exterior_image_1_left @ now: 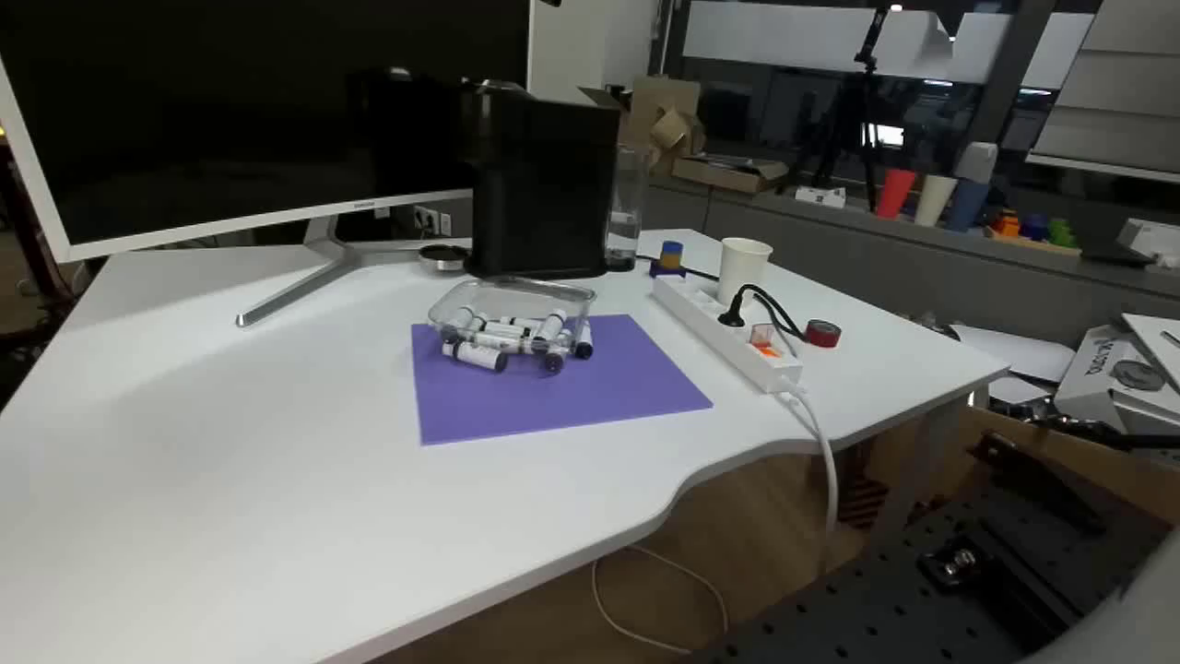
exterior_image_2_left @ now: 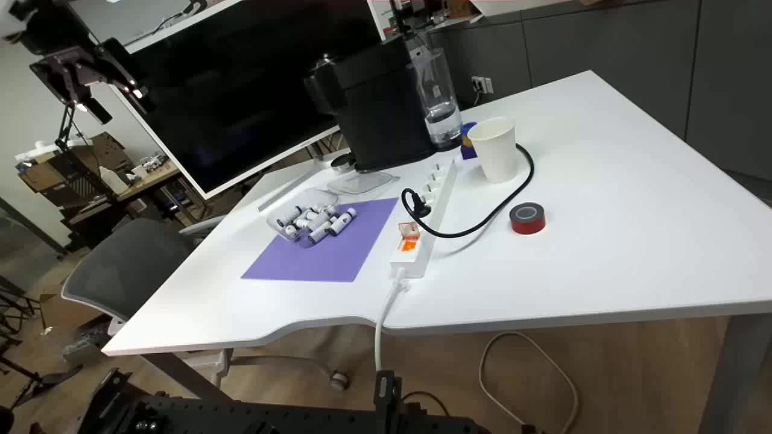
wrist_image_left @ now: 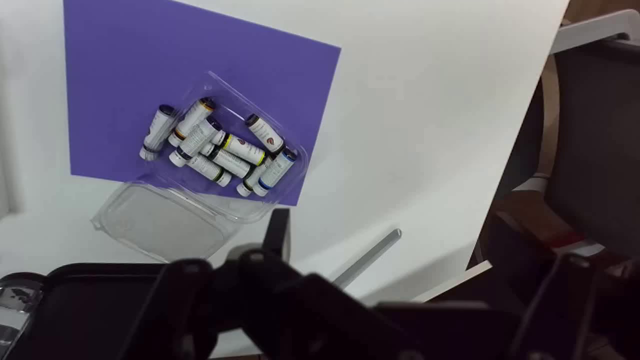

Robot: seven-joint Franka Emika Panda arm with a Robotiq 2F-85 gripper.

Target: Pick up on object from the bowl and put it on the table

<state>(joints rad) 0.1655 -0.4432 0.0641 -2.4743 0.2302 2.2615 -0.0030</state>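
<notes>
In the tub [exterior_image_1_left: 516, 296], the bottles [wrist_image_left: 241, 149] lie jumbled; the jaws stand well parted, empty. Best straddle the brown-banded bottle [wrist_image_left: 265, 133] crosswise, clear of its neighbours, then lay it on the surface [exterior_image_1_left: 230, 461].

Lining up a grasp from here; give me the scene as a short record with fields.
Tool: black two-finger gripper, open, apparently empty
Source: clear rectangular plastic container, mostly over the flat purple rectangular mat
Cover: clear plastic lid, folded open
Contents: several small cylindrical white-labelled bottles, lying jumbled
Stray: one similar bottle, seemingly outside, beside the container
Destination: white smooth-topped desk
</notes>
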